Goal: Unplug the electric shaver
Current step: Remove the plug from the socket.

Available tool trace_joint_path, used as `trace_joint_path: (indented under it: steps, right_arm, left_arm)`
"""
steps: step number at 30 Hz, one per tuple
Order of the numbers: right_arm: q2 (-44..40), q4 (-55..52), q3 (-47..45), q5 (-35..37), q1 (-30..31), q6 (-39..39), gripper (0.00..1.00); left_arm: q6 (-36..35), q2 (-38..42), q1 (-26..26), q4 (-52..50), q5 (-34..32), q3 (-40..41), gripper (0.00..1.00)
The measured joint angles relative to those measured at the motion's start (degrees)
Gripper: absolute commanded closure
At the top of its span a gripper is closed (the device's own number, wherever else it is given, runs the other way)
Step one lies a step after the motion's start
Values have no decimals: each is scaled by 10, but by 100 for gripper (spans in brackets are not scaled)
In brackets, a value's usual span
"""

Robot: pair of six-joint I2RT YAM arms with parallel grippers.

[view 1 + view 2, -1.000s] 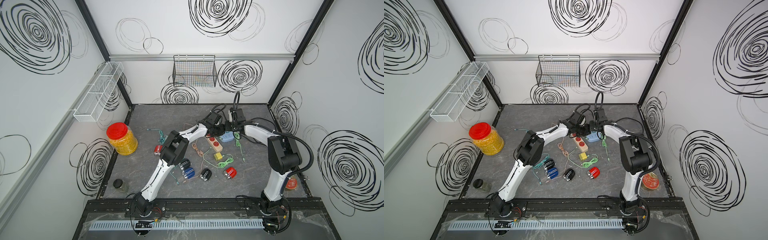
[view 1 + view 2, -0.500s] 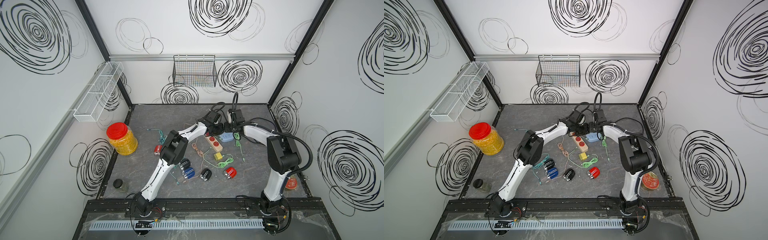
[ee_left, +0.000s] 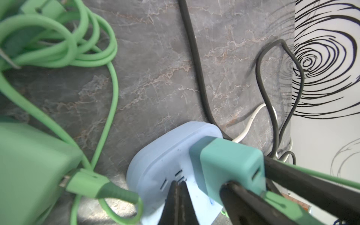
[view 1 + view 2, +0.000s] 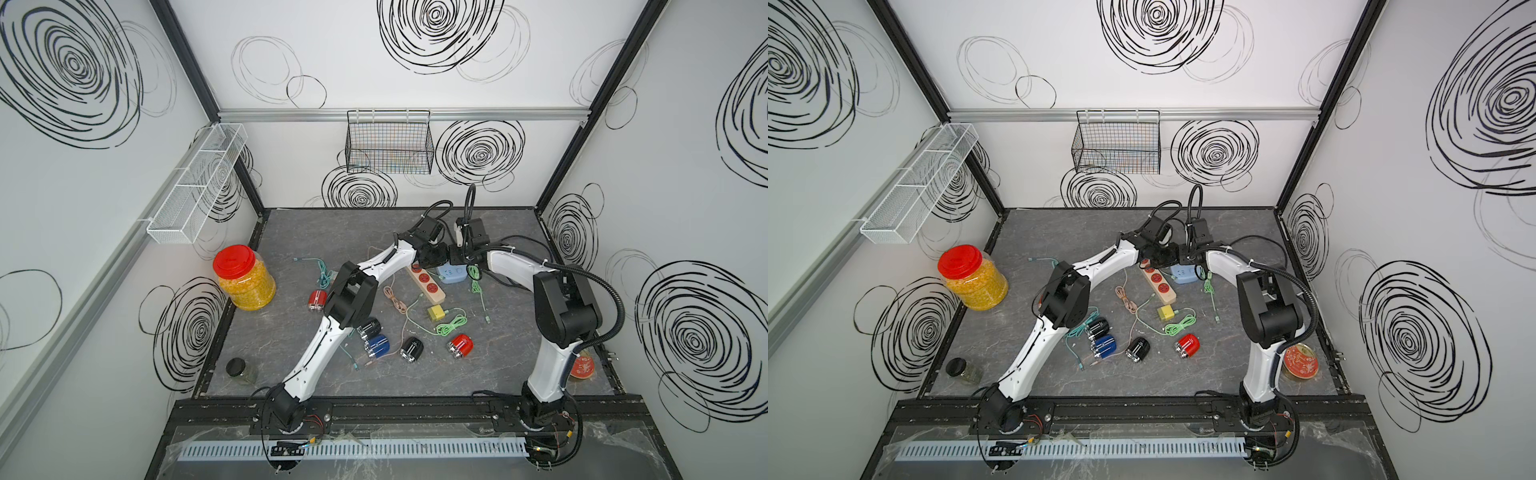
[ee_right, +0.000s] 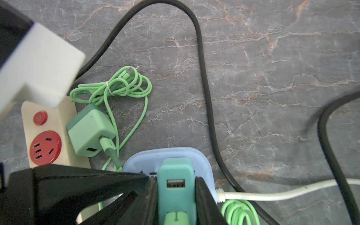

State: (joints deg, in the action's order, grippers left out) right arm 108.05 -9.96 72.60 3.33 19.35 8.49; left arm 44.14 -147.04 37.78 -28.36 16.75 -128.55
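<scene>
Both arms reach toward 12 o'clock, meeting over a pale-blue plastic socket block [image 4: 451, 274]. The closed left hand [image 3: 178, 194] rests on its face; the right hand [image 5: 176, 187] clamps its teal square charger [image 5: 175, 169].

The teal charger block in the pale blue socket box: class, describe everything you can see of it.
The teal charger block is a smooth plastic cuboid with rounded edges and a darker teal base. It stands plugged into the pale blue socket box. One USB port on its end face is empty; a green cable fills the port beside it. The right gripper clamps its two sides; the shut left gripper rests its tips on the box.
</scene>
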Motion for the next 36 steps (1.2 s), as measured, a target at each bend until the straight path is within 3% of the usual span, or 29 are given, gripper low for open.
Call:
trace_joint_path:
  steps: [13, 20, 26, 36]
  right_arm:
    - [-36, 64, -67, -2, -2, 20, 81]
    - [-30, 52, -56, -63, -36, 51, 81]
    - [-30, 49, -55, -73, -39, 54, 81]
    - [-41, 43, -56, 22, 8, 25, 81]
  left_arm:
    - [13, 20, 10, 82, 5, 68, 100]
    - [34, 42, 15, 157, 21, 134, 100]
    - [37, 52, 15, 184, 21, 162, 100]
    - [50, 62, 15, 216, 21, 191, 100]
